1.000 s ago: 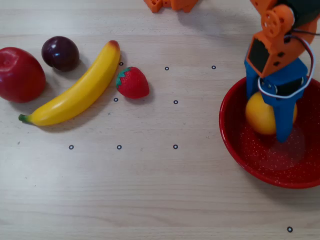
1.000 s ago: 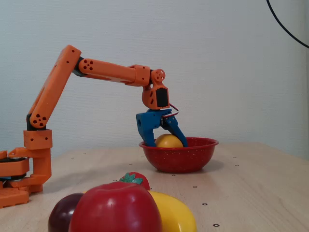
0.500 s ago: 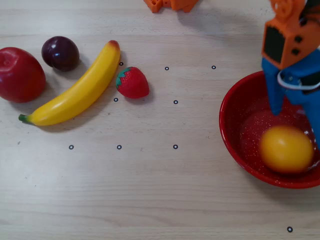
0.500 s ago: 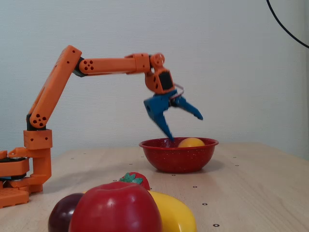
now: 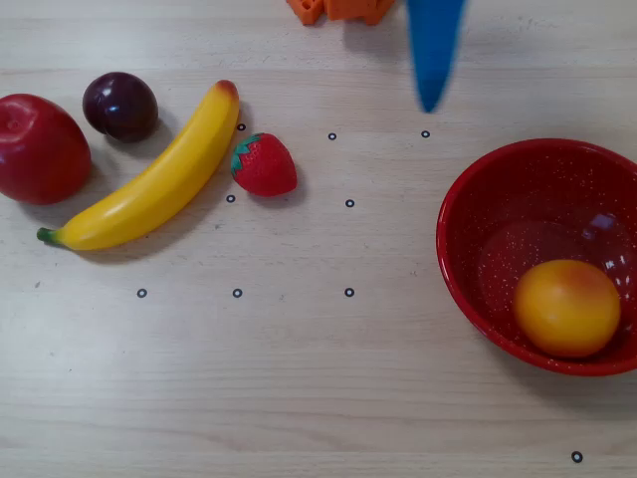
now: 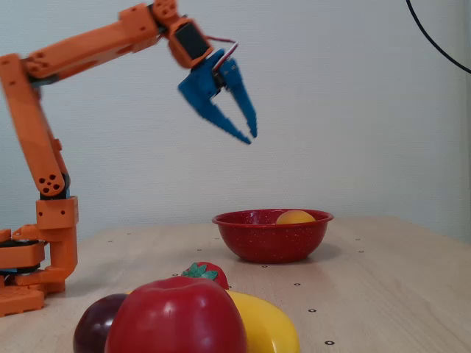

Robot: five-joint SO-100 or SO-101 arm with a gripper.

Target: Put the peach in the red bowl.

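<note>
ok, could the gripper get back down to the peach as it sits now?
Probably yes. The peach lies uncovered in the red bowl, nothing above it, and the gripper hangs high with jaws slightly parted.

Arm raised high, claw empty, fingers slightly parted

Wooden tabletop. Right: red bowl holding peach at its lower right. Left: apple, plum, banana, strawberry. Top edge: one blue gripper finger, over bare wood.
</note>
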